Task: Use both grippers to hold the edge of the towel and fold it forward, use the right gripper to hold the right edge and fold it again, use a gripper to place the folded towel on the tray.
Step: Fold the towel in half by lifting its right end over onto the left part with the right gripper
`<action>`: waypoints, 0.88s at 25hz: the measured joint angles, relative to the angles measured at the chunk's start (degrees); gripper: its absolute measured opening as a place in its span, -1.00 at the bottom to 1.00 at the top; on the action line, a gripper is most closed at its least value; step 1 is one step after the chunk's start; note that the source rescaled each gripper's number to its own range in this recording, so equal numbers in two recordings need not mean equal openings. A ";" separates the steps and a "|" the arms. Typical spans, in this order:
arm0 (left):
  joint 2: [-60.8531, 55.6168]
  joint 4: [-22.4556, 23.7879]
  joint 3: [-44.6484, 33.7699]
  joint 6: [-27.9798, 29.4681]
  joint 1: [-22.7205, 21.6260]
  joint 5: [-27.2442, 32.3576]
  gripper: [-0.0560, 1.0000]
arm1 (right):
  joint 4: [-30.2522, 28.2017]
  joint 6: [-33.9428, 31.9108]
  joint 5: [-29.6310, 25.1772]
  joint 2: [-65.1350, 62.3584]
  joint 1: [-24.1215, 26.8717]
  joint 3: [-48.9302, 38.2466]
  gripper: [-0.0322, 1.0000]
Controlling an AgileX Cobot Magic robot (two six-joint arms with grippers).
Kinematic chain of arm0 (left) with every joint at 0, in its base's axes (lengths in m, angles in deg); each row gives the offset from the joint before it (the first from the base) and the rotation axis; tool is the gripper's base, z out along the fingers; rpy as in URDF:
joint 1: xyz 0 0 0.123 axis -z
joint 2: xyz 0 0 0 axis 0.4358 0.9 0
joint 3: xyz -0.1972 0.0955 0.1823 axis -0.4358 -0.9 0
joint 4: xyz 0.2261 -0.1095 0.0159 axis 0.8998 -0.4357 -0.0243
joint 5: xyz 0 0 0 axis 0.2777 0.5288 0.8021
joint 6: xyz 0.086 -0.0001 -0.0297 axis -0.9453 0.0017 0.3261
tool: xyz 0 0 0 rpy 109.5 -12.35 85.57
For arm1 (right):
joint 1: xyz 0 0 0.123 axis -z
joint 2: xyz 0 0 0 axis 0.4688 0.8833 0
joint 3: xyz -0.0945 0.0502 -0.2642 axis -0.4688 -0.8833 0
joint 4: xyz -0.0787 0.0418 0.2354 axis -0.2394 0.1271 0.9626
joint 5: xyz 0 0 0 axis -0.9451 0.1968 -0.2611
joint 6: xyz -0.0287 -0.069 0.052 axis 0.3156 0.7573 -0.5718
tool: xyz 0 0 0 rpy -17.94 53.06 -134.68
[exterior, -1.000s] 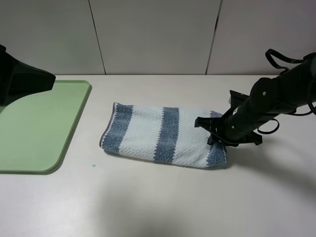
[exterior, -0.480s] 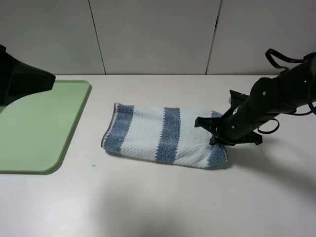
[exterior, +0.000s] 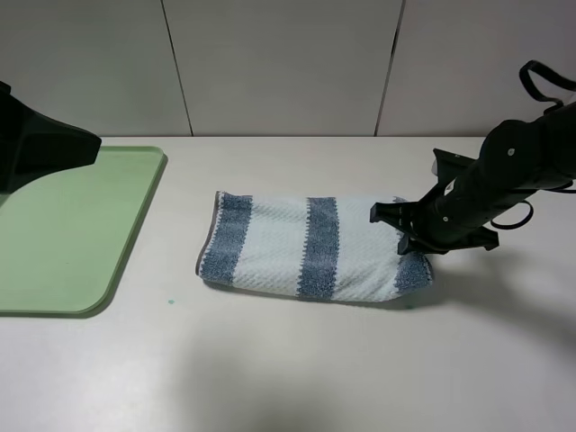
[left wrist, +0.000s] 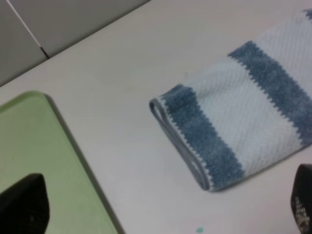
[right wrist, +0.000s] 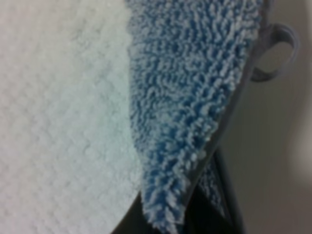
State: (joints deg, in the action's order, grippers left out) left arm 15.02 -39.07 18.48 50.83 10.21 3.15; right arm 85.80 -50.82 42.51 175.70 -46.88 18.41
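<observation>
Towel (exterior: 306,249) and right gripper (exterior: 409,236) have both slid slightly right across the surface (exterior: 297,360). That gripper is pinched shut on the towel's right edge. Left gripper (exterior: 63,148) hangs wide open above the green tray (exterior: 54,243), far left. The thick terry looks soft, floppy and light, so pinch all layers at the edge.

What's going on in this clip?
The towel lies on the table as a long strip, already folded once. The right gripper is shut on its right end, low at the table, set up for the second fold. The left gripper hangs open near the green tray, holding nothing. The tray sits to the towel's left, apart from it.
</observation>
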 joint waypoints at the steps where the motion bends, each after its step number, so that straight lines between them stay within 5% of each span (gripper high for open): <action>1: 0.00 0.00 0.00 0.00 0.00 0.00 1.00 | -0.58 0.05 -0.74 -0.62 0.51 0.00 -0.90; 22: 0.00 -0.02 0.00 0.00 0.00 0.00 1.00 | -11.81 0.84 -12.28 -9.44 13.80 -0.05 -0.90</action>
State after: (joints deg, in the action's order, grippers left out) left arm 15.02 -39.09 18.48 50.83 10.21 3.15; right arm 73.99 -49.97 30.23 166.25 -33.09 18.36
